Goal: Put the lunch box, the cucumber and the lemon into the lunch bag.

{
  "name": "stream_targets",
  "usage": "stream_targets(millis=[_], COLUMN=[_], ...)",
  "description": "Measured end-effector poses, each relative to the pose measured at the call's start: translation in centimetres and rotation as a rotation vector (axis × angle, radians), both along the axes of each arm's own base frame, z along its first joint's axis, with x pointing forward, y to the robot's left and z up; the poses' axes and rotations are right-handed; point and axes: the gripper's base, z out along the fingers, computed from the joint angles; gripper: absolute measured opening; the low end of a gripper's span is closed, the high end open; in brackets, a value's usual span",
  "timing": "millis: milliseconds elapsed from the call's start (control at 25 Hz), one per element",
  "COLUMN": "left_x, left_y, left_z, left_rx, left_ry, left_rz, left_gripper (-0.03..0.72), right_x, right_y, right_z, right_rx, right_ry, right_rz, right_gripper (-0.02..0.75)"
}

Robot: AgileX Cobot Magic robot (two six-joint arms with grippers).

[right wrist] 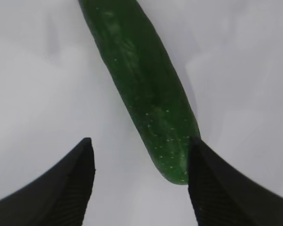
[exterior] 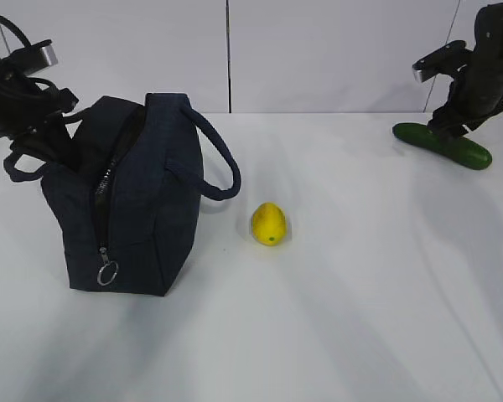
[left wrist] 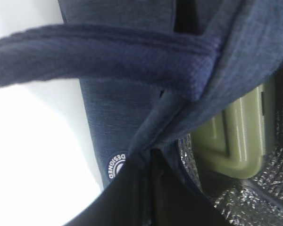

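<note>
Lunch bag (exterior: 130, 197) upright on white surface (exterior: 335, 318), left of centre, zipper undone down the near end, silver ring pull (exterior: 107, 273) hanging low. Lunch box (left wrist: 236, 136) inside bag, sage-green lid seen against silvery lining (left wrist: 245, 202) in left wrist view. White emblem (left wrist: 117, 165) on bag's outer wall. Loop handle (left wrist: 108, 54) crossing the left wrist view. Left claw (exterior: 46, 134) at bag's far-left top edge, by the opening; jaws clenched. Lemon (exterior: 268, 224) on surface just right of bag, apart from it. Cucumber (right wrist: 141, 89) lying on surface at far right, well apart from bag. Right claw (right wrist: 139, 183) released, jaws spread, hovering above cucumber, not yet around it.
</note>
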Motion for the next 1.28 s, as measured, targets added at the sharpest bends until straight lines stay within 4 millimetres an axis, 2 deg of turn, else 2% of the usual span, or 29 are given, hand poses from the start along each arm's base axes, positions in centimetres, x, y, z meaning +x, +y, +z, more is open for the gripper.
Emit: stream_targets(millis=[320, 960, 1120, 1280], left_x=[0.0, 0.0, 0.0, 0.0], left_y=[0.3, 0.3, 0.3, 0.3], left_z=[-0.1, -0.2, -0.2, -0.2], left_rx=[0.033, 0.039, 0.039, 0.039], left_ry=[-0.001, -0.001, -0.001, -0.001], left_rz=[-0.011, -0.013, -0.013, -0.013], left_gripper=[-0.008, -0.008, -0.008, -0.008], right_x=[1.7, 2.0, 2.1, 2.2], right_y=[-0.6, -1.4, -1.7, -1.7], right_z=[-1.9, -2.3, -3.5, -5.4], right_rx=[-0.091, -0.113, -0.111, -0.108], right_ry=[-0.05, -0.057, -0.041, -0.011], right_rz=[0.064, 0.088, 0.089, 0.101], right_gripper=[0.483, 0.483, 0.482, 0.483])
